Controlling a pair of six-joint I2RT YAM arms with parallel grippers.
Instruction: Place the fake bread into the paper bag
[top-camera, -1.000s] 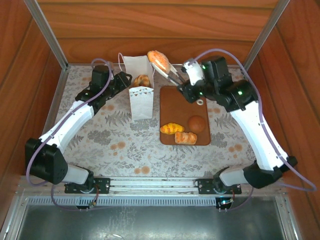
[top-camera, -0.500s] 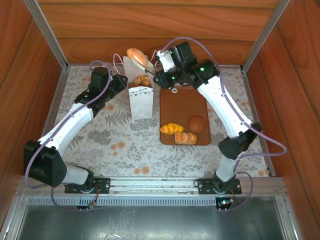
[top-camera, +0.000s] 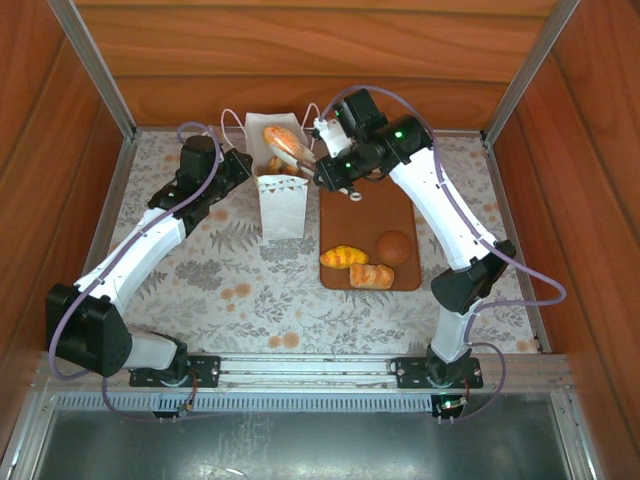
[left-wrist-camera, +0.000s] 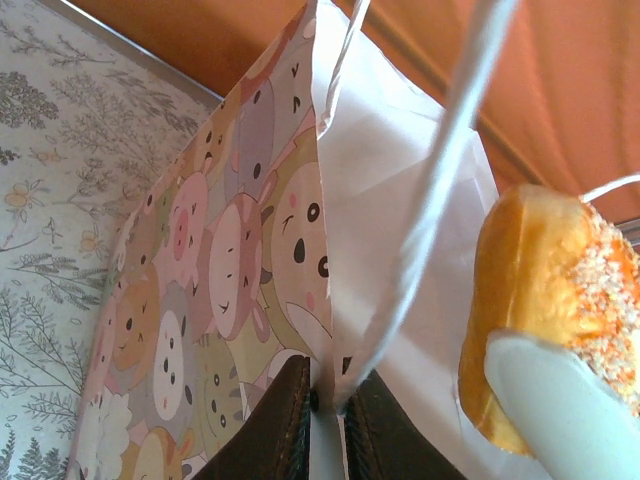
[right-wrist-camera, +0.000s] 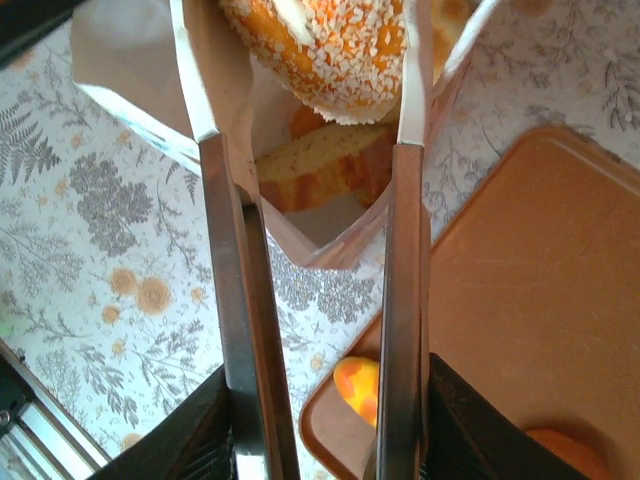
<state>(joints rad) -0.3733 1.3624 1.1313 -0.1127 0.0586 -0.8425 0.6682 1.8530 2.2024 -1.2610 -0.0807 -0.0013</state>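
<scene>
The right hand (top-camera: 324, 177) is clamped on tongs that hold a long, crumb-topped bread, their two long arms (right-wrist-camera: 232, 300) pressing the bread's opposite flanks. It holds the bread directly above the open mouth of the paper bag (top-camera: 283, 200). The bread looks like a light, hollow or foam toy, so weight should be no trouble. Its gritty topping probably gives the tongs some bite, but the rounded sides could let it squirm out of a pinch taken off-centre. A hold straight across the widest part, as here, seems the safest. The bag is the delicate partner: thin paper, standing on the counter (top-camera: 200, 270), likely to fold, tip or slide at the lightest knock from the tongs going in. The left hand (left-wrist-camera: 327, 410) is drawn narrow on the bag's upper edge at the side away from the bread, with a cord handle (left-wrist-camera: 440, 180) running up past the pinch, and this steadies the mouth. Down inside the bag a pale slice (right-wrist-camera: 320, 165) already lies against the wall. Beside the bag, on the right arm's side, a brown tray (top-camera: 365, 210) carries a croissant (top-camera: 343, 257), a roll (top-camera: 371, 276) and a dark bun (top-camera: 396, 247). The croissant and the roll are best taken across the short width, and the bun across its dome. All three appear equally light and firm.
</scene>
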